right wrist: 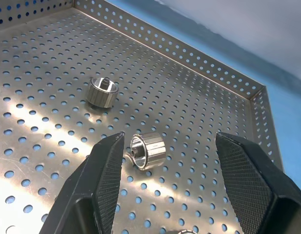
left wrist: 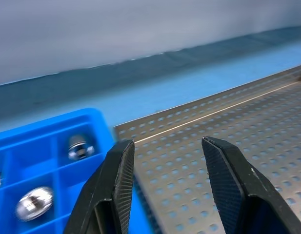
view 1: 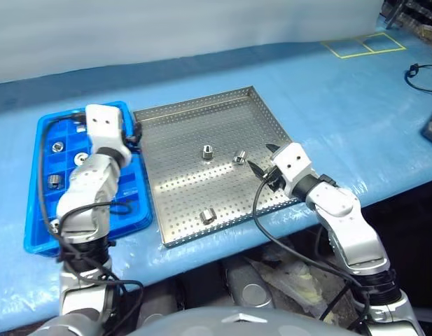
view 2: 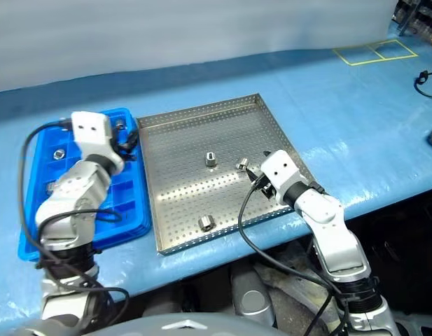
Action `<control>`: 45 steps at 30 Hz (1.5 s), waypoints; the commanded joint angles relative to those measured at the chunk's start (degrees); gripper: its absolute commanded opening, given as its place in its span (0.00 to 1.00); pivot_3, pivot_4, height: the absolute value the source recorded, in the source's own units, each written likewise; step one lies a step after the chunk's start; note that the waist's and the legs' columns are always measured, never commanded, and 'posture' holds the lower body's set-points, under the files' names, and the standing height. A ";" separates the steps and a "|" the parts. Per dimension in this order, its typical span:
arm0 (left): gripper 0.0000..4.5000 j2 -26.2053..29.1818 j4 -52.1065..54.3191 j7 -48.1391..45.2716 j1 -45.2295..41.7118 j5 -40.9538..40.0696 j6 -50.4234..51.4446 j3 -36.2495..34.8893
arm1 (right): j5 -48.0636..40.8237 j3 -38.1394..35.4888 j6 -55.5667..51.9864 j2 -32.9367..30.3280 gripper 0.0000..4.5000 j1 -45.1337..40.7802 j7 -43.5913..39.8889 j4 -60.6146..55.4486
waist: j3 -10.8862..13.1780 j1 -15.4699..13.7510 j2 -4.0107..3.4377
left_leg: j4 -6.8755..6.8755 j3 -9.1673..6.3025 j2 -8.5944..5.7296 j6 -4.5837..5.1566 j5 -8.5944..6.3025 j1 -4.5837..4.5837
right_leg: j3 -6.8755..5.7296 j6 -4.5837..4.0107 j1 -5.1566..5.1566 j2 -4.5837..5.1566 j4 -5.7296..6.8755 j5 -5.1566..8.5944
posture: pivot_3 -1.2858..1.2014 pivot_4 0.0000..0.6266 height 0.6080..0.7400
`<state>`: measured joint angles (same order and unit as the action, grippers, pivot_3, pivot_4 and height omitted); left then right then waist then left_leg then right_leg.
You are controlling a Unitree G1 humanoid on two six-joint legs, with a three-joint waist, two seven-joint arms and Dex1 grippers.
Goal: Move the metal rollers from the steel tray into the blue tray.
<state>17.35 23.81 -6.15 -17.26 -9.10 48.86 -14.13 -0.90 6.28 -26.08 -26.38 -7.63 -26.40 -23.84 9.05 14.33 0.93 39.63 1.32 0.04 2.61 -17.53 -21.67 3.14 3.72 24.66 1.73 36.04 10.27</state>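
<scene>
Between the right gripper's spread fingers, one roller, tray rim beyond.

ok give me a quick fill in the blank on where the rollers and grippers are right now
1. The steel tray has ___ metal rollers lying on its floor.
2. The right gripper has its fingers ___ around a roller lying on its side.
3. The left gripper hangs over the edge where the steel tray meets the ___ tray.

Missing words: four; open; blue
</scene>
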 commanded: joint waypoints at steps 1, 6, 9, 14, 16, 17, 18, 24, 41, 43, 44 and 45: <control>0.52 2.61 8.11 0.25 2.60 -0.08 4.31 -2.78 | -0.30 0.01 1.73 0.16 0.70 -1.55 -0.68 -0.08 | 0.00 -0.66 0.00 | 0.00 0.00 0.00 0.00 0.00 0.00 | 0.00 0.00 0.00 0.00 0.00 0.00 | 0.43 0.24 1.00; 0.52 5.23 12.86 -0.29 7.15 -0.12 8.18 -5.99 | -0.32 0.46 2.34 0.28 0.70 -2.52 -1.40 1.14 | 0.00 -2.06 0.00 | -0.01 -0.03 -0.01 -0.02 -0.01 0.00 | -0.05 -0.01 0.01 0.04 0.00 0.00 | 0.44 0.24 1.00; 0.52 5.33 14.39 -0.45 9.71 -0.28 9.23 -7.23 | -0.35 0.85 2.70 0.41 0.70 -3.01 -1.69 1.89 | 0.00 -2.88 0.00 | 0.00 -0.03 -0.01 -0.03 -0.01 0.00 | -0.06 -0.03 0.01 0.06 0.00 0.00 | 0.44 0.24 1.00; 0.52 1.86 14.73 -0.92 9.11 -2.91 7.50 -6.26 | -0.29 1.58 3.20 0.65 0.70 -3.70 -2.16 2.96 | 0.00 -4.61 0.00 | 0.00 -0.03 -0.02 -0.04 0.00 0.00 | -0.14 -0.06 0.01 0.17 0.00 0.00 | 0.45 0.24 1.00; 0.52 0.17 13.88 -2.20 7.91 -4.27 6.32 -3.01 | -0.16 1.78 3.29 0.83 0.70 -3.95 -2.15 3.26 | -0.01 -5.56 0.02 | 0.00 -0.04 -0.06 -0.04 0.00 0.00 | -0.27 -0.08 0.00 0.36 0.00 -0.01 | 0.45 0.24 1.00; 0.52 -1.07 13.39 -3.37 7.00 -5.59 5.82 -1.06 | -0.16 1.81 3.29 0.90 0.70 -4.03 -2.13 3.27 | -0.01 -6.01 0.02 | 0.00 -0.05 -0.10 -0.03 0.00 0.00 | -0.34 -0.09 -0.01 0.38 0.00 -0.01 | 0.44 0.24 1.00; 0.52 -2.55 12.17 -4.58 5.56 -6.52 4.82 1.99 | -0.15 1.69 3.30 0.98 0.70 -4.02 -1.97 3.13 | -0.01 -6.37 0.02 | 0.00 -0.05 -0.13 -0.03 0.00 0.00 | -0.39 -0.10 -0.01 0.39 0.00 -0.02 | 0.44 0.24 1.00; 0.52 -8.34 -2.43 -7.09 -4.80 -5.21 -0.28 14.75 | 0.65 -0.93 2.65 1.19 0.70 -3.00 0.70 0.92 | -0.04 -7.06 0.00 | 0.01 -0.04 -0.49 0.16 0.03 -0.01 | -0.46 0.00 -0.06 0.72 -0.04 -0.07 | 0.41 0.24 1.00; 0.99 -15.60 -39.49 -11.36 -21.02 2.10 -10.87 26.21 | 2.20 -7.66 -0.58 1.30 0.70 8.62 6.23 -9.27 | -0.18 6.60 -0.24 | 0.08 0.14 -0.65 0.71 -0.24 -0.06 | -0.09 0.55 -0.15 0.73 -0.12 0.10 | 0.32 0.24 1.00; 0.99 -15.73 -40.24 -10.65 -21.07 2.91 -11.60 26.08 | 2.26 -7.57 -0.62 1.34 0.70 8.37 6.21 -9.02 | -0.18 8.04 -0.24 | 0.08 0.21 -0.64 0.72 -0.24 -0.02 | 0.05 0.60 -0.16 0.68 -0.11 0.11 | 0.32 0.24 1.00; 0.99 -15.71 -40.26 -10.35 -21.01 3.29 -11.86 25.92 | 2.28 -7.51 -0.63 1.34 0.70 8.20 6.17 -8.88 | -0.18 8.63 -0.23 | 0.09 0.22 -0.65 0.73 -0.23 -0.02 | 0.10 0.64 -0.17 0.67 -0.11 0.11 | 0.32 0.24 1.00; 0.99 -15.60 -39.65 -10.14 -20.71 3.30 -11.95 25.39 | 2.27 -7.41 -0.60 1.30 0.70 8.03 6.03 -8.71 | -0.18 9.16 -0.23 | 0.09 0.27 -0.65 0.74 -0.22 0.00 | 0.19 0.67 -0.16 0.64 -0.11 0.10 | 0.33 0.24 1.00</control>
<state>1.80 -17.35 -16.78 -37.20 -6.61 38.43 11.89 1.37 -0.68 -26.84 -25.10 1.09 -20.78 -30.92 8.87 23.49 0.69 39.72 1.64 -0.60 3.36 -17.74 -21.65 3.41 4.42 24.50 2.36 35.93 10.36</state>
